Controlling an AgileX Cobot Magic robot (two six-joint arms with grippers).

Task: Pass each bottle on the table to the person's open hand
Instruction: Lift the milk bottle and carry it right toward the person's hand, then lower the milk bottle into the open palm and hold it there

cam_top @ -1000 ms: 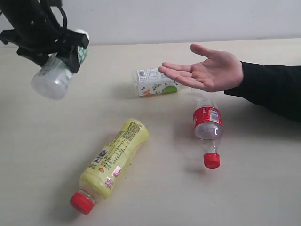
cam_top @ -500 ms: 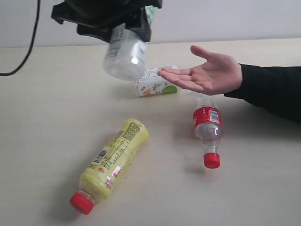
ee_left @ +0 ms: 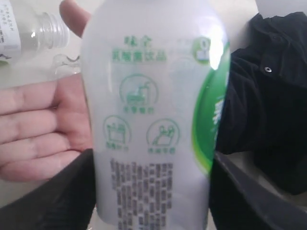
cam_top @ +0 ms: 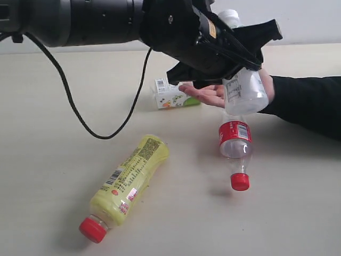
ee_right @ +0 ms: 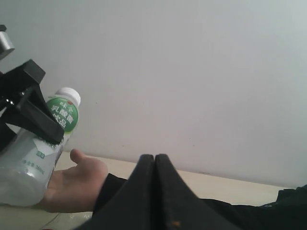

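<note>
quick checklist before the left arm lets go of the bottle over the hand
1. Left gripper clamped on white-capped bottle: ok.
2. Person's open hand palm up at the bottle: ok.
3. Bottle resting on the palm: cannot tell.
4. Right gripper shut, empty, away from the handover: ok.
5. Yellow bottle, red-label bottle and capless bottle lying on the table, clear of the gripper: ok.

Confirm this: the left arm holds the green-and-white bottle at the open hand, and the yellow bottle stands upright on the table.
Not quite: the yellow bottle lies on its side on the table, as the exterior view shows. The rest is right.
</note>
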